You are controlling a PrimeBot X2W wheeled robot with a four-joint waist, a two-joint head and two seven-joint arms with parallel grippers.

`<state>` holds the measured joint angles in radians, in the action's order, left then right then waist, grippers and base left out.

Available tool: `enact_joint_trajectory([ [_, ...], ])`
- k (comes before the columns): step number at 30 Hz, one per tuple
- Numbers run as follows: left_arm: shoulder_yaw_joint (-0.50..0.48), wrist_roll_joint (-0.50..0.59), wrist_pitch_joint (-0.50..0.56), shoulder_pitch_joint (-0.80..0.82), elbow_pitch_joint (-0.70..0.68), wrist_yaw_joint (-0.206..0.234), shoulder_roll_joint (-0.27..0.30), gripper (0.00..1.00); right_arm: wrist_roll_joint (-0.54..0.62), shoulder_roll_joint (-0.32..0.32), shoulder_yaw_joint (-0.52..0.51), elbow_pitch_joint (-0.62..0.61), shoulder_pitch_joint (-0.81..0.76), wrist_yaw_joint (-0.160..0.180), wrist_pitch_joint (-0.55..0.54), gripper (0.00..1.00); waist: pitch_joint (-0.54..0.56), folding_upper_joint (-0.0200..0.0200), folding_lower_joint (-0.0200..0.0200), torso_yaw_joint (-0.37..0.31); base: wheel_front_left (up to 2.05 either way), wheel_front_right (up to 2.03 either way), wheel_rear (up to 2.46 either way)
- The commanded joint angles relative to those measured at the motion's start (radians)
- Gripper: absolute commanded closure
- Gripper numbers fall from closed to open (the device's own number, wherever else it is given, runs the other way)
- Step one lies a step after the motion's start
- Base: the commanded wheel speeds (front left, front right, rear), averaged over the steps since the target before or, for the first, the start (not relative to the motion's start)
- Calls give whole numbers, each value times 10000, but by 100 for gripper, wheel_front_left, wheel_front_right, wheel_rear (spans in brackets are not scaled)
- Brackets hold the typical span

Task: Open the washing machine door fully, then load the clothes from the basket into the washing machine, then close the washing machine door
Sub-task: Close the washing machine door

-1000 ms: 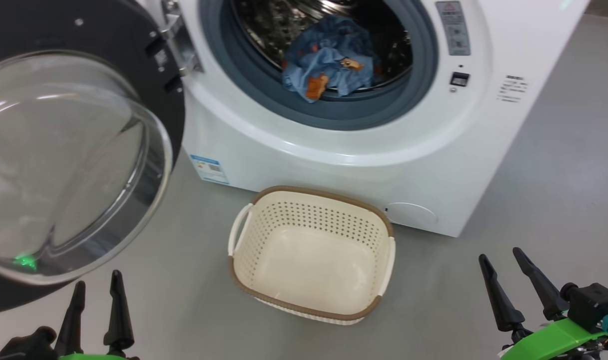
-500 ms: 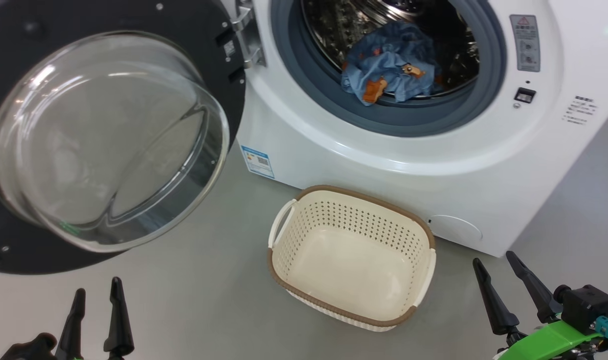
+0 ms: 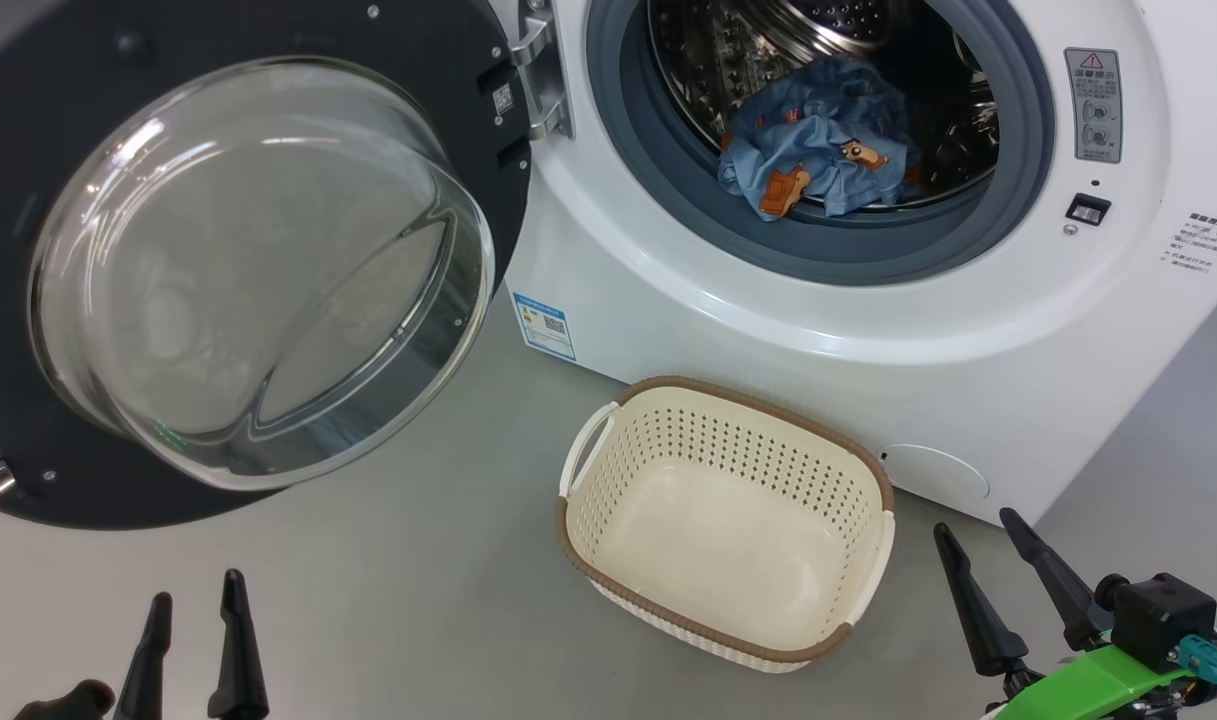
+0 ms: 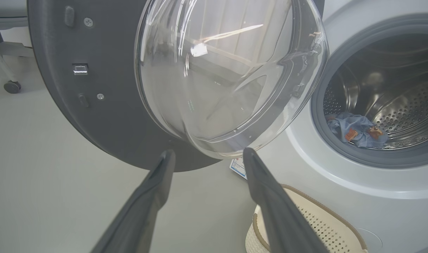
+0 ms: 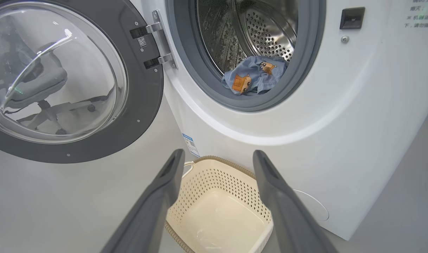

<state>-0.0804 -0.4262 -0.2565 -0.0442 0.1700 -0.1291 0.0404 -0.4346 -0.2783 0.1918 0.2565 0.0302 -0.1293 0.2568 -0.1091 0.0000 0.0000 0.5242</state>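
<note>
The washing machine [image 3: 768, 330] stands with the washing machine door [image 3: 8, 300] swung wide to its left. The clothes [image 3: 818, 150] lie bunched inside its drum [image 3: 758, 50]. The basket [image 3: 728, 395] sits on the floor [image 3: 418, 600] just before it. In front of the machine, the left gripper [image 3: 196, 587] and right gripper [image 3: 974, 520] hover, fingers spread wide, holding nothing.

Grey floor [image 3: 418, 600]: basket [image 3: 738, 395] is set on it just left of the right gripper [image 3: 974, 522]; washing machine [image 3: 768, 330] is stood beyond.
</note>
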Motion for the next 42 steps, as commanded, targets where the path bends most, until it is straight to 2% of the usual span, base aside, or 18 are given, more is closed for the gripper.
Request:
enact_joint_trajectory([
  [1,-405,71,-53,107,-201,-15,110,0,-98,-131,236,-186,95,-14,49,0,-20,0,0,3,0,0,0],
  [7,-488,13,-53,149,-237,-15,104,0,-125,-183,263,-180,156,-14,49,0,-93,0,0,15,0,0,0],
  [8,-504,5,-53,171,-256,-15,104,6,-118,-175,259,-181,159,-14,49,0,-106,0,0,17,0,0,0],
  [9,-540,10,-53,196,-296,-15,103,27,-108,-163,257,-183,159,-14,49,0,-121,0,0,12,0,0,0],
  [10,-649,-14,-53,227,-381,-15,103,55,-98,-150,259,-185,165,-14,49,0,-147,0,0,-4,0,0,0],
  [11,-798,-62,-53,264,-492,-15,103,78,-89,-137,266,-186,177,-14,49,0,-171,0,0,-24,0,0,0],
  [12,-958,-113,-53,303,-627,-15,105,96,-78,-119,279,-188,189,-14,49,0,-196,0,0,-51,0,0,0],
  [13,-1121,-165,-53,351,-786,-15,136,100,-68,-106,293,-195,210,-14,49,0,-241,0,0,-81,0,0,0],
  [19,-2249,-997,-53,980,-1764,-15,855,100,-47,-63,217,-200,255,-14,49,0,-421,0,0,-156,0,0,0],
  [24,-2987,-2155,-53,1845,-2033,-15,2098,100,-2,-23,119,-235,220,-14,49,0,-498,0,0,-151,0,0,0],
  [25,-2987,-2155,-53,1845,-2033,-15,2098,100,-2,-23,119,-235,220,-14,49,0,-498,0,0,-151,0,0,0],
  [27,-3176,-2738,-53,2292,-1920,-15,2719,100,8,-16,87,-246,215,-14,49,0,-529,0,0,-140,0,0,0],
  [33,-3391,-4766,-53,3627,-791,-15,4576,100,64,23,140,-260,293,-14,49,0,-666,0,0,-156,0,0,0],
  [37,-3083,-6460,37,4489,560,-15,5626,100,70,-13,210,-261,395,-14,49,0,-805,0,0,-175,0,0,0],
  [42,-2630,-8475,1054,5488,2157,-15,6796,100,76,-69,309,-273,487,-14,49,0,-934,0,0,-240,0,0,0],
])
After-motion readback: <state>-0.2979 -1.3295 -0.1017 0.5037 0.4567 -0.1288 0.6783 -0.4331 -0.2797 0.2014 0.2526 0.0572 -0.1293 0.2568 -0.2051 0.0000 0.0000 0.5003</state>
